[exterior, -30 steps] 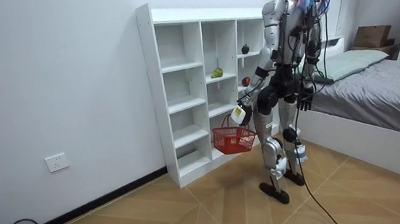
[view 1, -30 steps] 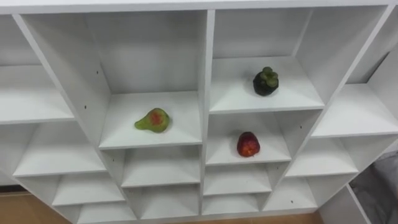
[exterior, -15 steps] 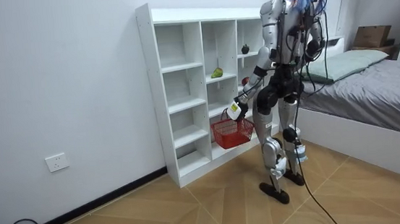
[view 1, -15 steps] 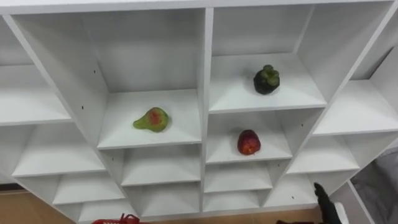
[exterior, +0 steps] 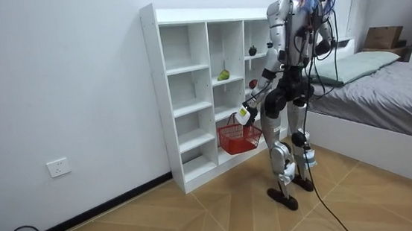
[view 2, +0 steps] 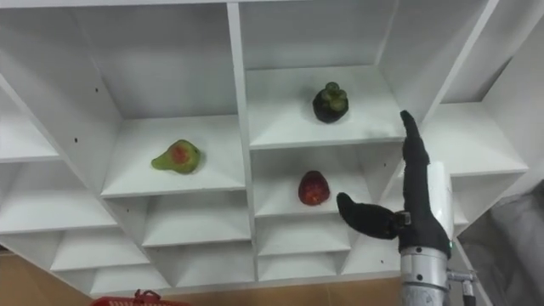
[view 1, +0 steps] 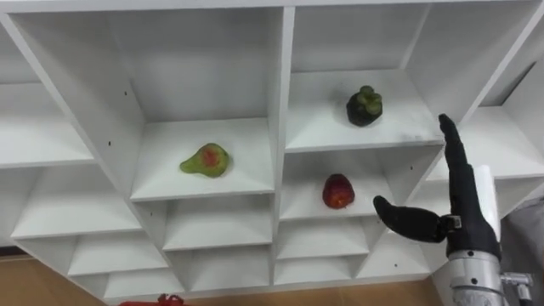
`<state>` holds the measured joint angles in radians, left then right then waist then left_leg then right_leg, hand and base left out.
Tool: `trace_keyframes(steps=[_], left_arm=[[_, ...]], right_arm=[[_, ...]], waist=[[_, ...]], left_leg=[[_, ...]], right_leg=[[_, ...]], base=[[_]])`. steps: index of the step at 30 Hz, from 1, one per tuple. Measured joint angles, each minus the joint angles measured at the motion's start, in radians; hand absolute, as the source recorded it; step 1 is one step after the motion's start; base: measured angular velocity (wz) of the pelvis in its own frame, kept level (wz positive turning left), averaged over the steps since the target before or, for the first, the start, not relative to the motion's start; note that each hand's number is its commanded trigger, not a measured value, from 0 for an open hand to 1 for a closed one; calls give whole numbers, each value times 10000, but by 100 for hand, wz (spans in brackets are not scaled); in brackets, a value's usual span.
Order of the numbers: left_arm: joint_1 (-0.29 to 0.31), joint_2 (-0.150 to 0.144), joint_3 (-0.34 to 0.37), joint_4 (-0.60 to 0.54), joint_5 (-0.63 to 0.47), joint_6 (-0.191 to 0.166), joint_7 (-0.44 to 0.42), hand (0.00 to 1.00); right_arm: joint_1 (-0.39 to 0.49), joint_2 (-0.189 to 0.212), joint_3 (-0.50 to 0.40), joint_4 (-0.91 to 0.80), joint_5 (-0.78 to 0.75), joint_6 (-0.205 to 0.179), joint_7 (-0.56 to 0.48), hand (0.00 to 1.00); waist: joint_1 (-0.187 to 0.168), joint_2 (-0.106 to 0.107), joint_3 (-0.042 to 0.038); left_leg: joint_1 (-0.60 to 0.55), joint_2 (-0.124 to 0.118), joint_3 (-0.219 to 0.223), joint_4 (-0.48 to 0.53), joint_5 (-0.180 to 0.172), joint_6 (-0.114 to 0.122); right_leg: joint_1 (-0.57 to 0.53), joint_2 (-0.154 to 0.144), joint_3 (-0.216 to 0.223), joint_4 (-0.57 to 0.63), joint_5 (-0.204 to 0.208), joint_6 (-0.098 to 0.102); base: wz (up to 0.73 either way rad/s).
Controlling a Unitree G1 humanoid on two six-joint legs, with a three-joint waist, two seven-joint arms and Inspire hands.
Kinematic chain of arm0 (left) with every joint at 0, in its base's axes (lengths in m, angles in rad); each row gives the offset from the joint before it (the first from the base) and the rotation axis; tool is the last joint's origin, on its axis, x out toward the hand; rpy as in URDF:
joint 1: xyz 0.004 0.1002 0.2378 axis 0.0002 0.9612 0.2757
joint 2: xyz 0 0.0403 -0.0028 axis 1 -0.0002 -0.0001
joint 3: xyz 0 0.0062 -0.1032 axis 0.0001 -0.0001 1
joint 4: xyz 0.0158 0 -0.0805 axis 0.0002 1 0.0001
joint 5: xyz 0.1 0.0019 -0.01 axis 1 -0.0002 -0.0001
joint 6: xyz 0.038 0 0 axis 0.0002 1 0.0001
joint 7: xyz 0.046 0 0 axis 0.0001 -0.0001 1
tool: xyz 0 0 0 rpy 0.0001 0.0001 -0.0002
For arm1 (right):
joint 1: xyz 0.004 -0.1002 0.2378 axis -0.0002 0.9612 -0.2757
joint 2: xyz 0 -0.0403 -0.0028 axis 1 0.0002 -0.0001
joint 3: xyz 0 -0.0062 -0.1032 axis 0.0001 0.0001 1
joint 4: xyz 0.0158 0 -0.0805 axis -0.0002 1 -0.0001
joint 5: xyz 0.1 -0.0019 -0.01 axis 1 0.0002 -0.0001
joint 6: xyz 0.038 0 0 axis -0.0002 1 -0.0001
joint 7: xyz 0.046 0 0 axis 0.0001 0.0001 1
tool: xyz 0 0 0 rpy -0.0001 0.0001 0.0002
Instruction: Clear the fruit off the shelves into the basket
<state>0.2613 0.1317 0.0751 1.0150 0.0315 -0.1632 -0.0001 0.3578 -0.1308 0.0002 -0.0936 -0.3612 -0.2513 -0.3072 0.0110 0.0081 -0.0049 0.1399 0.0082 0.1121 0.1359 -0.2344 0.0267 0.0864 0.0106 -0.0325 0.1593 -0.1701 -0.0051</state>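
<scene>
A white closet [view 1: 279, 102] of open cubbies stands before me. A green-red pear [view 1: 205, 160] lies in the middle-left cubby. A dark mangosteen [view 1: 364, 106] sits one cubby to the right and higher, with a red apple [view 1: 338, 191] on the shelf below it. My right hand [view 1: 459, 217] is raised in front of the shelves, right of the apple and apart from it, open with fingers straight up and thumb pointing left. In the room view my left hand [exterior: 245, 114] hangs low, shut on the handle of a red basket [exterior: 239, 136]. The basket's rim [view 1: 153, 300] peeks in at the bottom edge.
The other cubbies hold nothing. I stand close to the closet [exterior: 189, 94] on a wooden floor. A bed [exterior: 383, 92] lies behind me at the room view's right, with a cardboard box [exterior: 384, 37] beyond it.
My right hand has come up from the lower right into view, beside the apple's cubby. My left hand has kept the basket about where it was.
</scene>
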Motion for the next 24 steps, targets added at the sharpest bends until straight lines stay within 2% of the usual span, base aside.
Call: trace_keyframes(steps=[4, 7, 12, 19, 24], left_arm=[[36, -17, 0, 9, 4, -2, -162, 100], [3, 2, 1, 201, 5, -1, -157, 100], [-53, 7, -1, 269, 6, 0, -205, 100], [-203, 121, -4, 295, 210, 10, -383, 100], [-197, 186, -1, 272, 217, 35, -575, 100]], right_arm=[[-96, -77, -1, -675, 61, -107, -11, 0], [-427, -409, -2, -928, 74, -206, -192, 0], [-615, -424, 5, -1154, 74, -205, -373, 0], [-1155, -489, 19, -1200, 89, -206, -544, 0], [-1553, -685, 189, -1200, 323, -206, -502, 0]], waist=[[87, 44, -22], [94, 58, -23], [189, -23, -30], [244, -233, 42], [262, -240, 57]], left_leg=[[-125, 15, 7, 3, 8, -7], [-144, 18, 27, 5, 10, -8], [-253, 18, 27, 19, 14, -8], [-244, 14, -50, 85, 26, -10], [-97, 10, -56, 105, 26, -10]], right_leg=[[-186, 20, 12, 102, 10, -5], [-205, 27, 18, 90, 10, -6], [-303, 26, 12, 88, 10, -6], [-248, 10, -16, 81, 10, -6], [-85, -3, -27, 70, 11, -6]], base=[[-2], [0], [0], [0], [0]])
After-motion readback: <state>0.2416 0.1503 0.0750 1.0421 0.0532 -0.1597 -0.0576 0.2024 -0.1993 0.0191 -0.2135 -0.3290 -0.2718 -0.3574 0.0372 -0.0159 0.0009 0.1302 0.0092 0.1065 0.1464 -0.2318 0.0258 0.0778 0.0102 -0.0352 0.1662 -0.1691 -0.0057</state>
